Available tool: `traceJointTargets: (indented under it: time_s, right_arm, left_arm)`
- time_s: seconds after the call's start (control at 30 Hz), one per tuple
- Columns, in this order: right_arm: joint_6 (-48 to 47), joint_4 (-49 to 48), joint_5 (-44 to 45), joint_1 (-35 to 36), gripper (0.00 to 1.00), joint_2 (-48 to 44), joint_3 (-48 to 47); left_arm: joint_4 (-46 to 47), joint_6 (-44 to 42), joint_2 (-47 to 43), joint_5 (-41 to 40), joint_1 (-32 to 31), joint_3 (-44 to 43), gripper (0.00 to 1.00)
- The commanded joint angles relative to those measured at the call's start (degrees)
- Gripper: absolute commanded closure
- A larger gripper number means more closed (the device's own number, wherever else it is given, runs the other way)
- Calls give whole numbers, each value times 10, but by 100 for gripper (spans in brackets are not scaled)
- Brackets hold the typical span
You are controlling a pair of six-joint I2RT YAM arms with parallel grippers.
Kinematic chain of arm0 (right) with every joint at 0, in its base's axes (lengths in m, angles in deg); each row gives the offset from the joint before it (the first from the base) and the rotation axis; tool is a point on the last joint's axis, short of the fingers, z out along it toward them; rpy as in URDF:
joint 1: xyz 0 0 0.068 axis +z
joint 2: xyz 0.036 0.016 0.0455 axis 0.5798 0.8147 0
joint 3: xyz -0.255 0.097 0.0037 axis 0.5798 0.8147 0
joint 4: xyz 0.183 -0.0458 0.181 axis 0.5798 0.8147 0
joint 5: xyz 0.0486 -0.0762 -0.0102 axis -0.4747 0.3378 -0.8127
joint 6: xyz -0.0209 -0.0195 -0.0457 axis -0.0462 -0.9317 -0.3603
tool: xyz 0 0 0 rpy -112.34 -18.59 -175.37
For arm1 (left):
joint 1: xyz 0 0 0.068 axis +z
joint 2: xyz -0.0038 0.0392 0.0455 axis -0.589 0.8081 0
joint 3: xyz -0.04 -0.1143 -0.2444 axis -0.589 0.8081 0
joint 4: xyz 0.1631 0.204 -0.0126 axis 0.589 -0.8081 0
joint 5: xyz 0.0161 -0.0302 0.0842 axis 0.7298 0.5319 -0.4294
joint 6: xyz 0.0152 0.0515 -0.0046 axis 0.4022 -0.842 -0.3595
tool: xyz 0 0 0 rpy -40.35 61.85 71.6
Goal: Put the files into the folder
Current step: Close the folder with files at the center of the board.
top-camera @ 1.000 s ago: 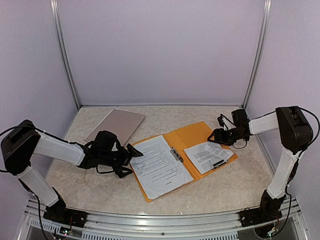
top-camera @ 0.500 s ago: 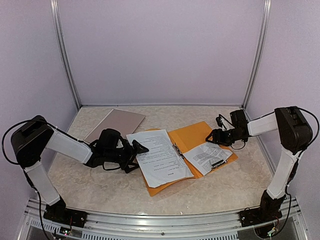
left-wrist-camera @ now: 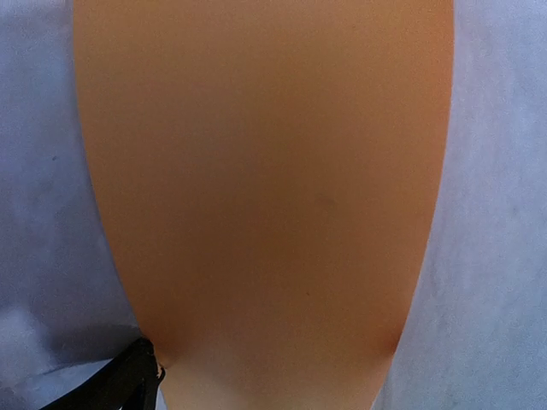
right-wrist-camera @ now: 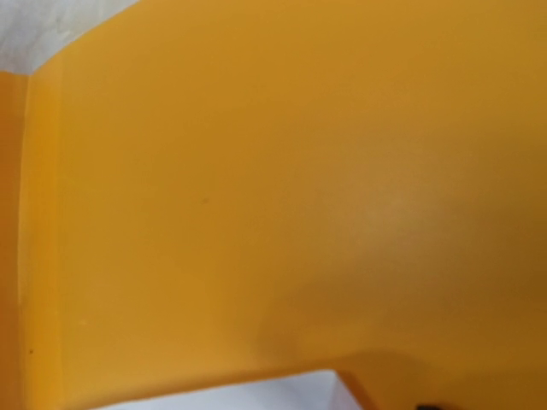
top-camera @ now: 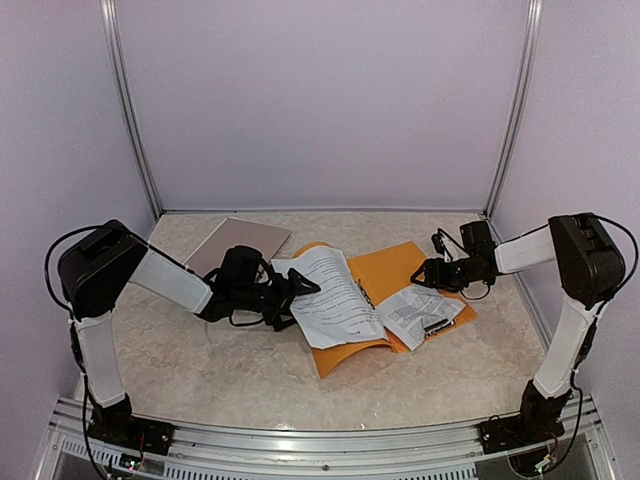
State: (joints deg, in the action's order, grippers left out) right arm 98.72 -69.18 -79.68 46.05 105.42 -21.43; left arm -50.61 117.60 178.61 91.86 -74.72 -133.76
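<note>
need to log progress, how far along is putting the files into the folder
Done: the files lie on the open orange folder, one sheet on the left cover, crumpled sheets on the right half. In hand: the left claw props the left cover up, tilted; the right claw sits at the far right edge. Left: the cover is not yet shut.

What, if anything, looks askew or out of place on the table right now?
The small sheets on the right half of the orange folder lie crooked and rumpled, not squared with it. The folder's left cover is tilted up off the table at the left gripper, so the large sheet on it bows.
</note>
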Motion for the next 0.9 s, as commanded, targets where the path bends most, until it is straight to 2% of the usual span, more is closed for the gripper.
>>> traceJointTargets:
  time_s: [0.0,0.6,0.87]
  right_arm:
    - [12,79,13,10,30,24,30]
    - [5,82,12,10,30,34,24]
    - [1,90,13,10,30,37,11]
  left_arm:
    - [-32,-49,22,25,-13,-77,5]
    - [-168,-138,59,45,-25,-299,5]
    - [-217,-175,109,67,-35,-412,6]
